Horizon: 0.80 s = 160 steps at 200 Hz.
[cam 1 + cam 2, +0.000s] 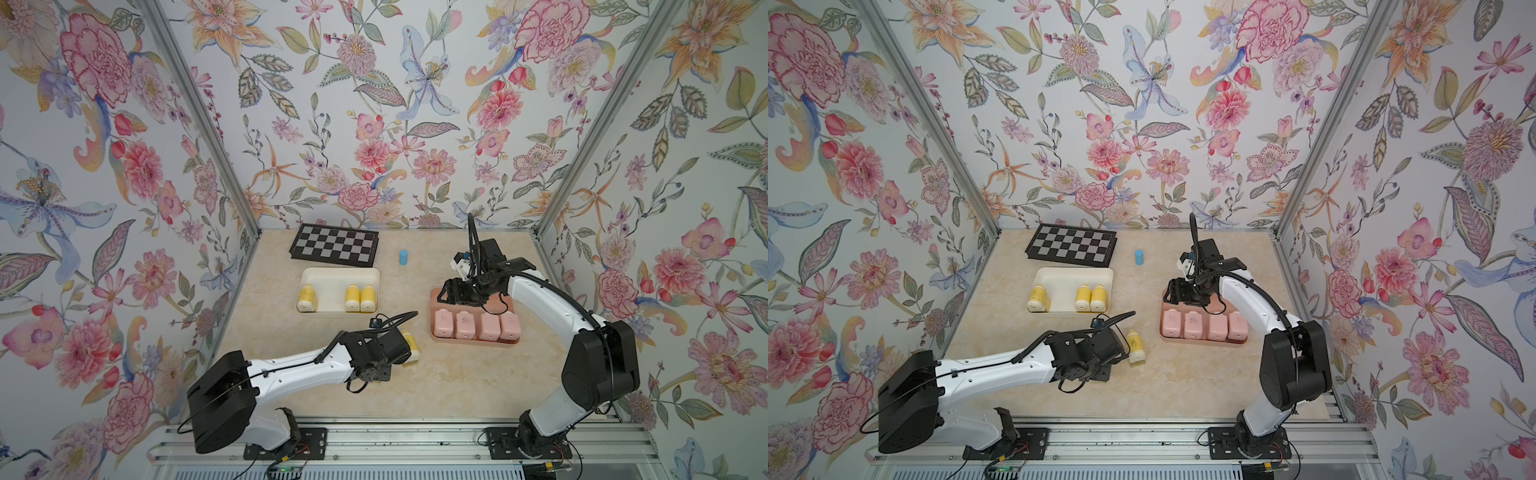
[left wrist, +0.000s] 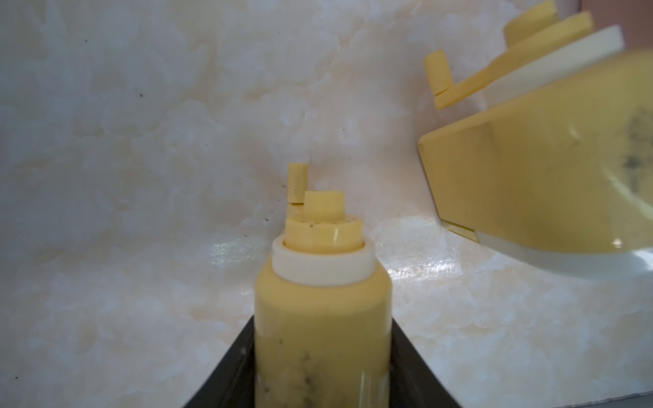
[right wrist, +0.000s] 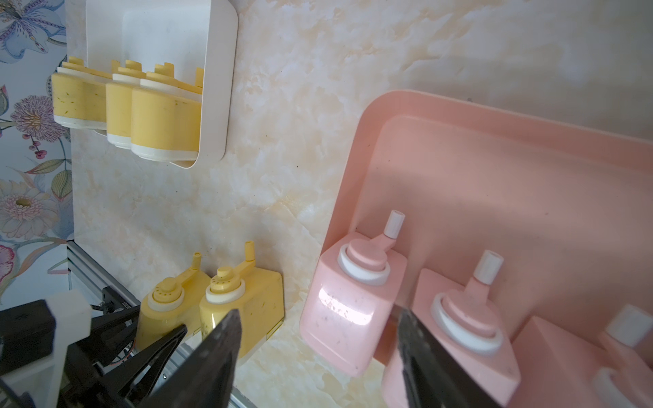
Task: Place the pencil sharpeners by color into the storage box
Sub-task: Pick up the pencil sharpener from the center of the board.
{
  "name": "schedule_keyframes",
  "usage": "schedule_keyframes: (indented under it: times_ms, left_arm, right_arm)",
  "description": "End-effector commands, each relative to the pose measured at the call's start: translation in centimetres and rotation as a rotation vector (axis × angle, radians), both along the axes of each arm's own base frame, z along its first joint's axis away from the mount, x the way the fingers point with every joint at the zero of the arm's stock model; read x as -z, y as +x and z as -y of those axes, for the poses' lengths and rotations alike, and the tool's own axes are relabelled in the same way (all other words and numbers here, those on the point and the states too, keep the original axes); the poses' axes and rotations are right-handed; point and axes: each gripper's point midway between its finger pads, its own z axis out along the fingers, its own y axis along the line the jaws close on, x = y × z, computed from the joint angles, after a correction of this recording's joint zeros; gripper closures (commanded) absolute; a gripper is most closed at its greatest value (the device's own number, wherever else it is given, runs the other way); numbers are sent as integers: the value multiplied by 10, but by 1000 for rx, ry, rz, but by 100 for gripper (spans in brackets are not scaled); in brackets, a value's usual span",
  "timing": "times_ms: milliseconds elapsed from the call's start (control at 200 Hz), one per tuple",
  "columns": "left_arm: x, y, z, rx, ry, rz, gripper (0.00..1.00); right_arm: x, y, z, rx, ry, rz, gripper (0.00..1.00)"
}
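Observation:
My left gripper is shut on a yellow pencil sharpener, its black fingers pressed on both sides. A second yellow sharpener stands right beside it on the table; the right wrist view shows the gripped sharpener and this second one together. Three yellow sharpeners stand in the white storage box. Several pink sharpeners line the near side of the pink storage box. My right gripper hangs open above the box's left end, holding nothing.
A small blue cylinder stands at the back between the two boxes. A black-and-white checkerboard lies behind the white box. Flowered walls close in the table on three sides, and a metal rail runs along the front edge.

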Motion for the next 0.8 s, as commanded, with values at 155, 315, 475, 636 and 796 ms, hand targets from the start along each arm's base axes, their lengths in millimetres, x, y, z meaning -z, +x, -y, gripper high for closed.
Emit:
schedule_keyframes:
  times_ms: [155, 315, 475, 636, 796]
  left_arm:
    - [-33, 26, -40, -72, 31, 89, 58]
    - [-52, 51, -69, -111, 38, 131, 58]
    - [-70, 78, -96, -129, 62, 158, 58]
    - [-84, 108, -115, -141, 62, 180, 58]
    - [-94, 139, -131, -139, 75, 190, 58]
  right_arm:
    - [-5, -3, 1, -9, 8, 10, 29]
    - [-6, -2, 0, -9, 11, 11, 29]
    - [-6, -1, -1, -10, 13, 10, 29]
    - [-7, -2, -2, -12, 14, 12, 29]
    - [-9, -2, -1, -11, 15, 17, 29]
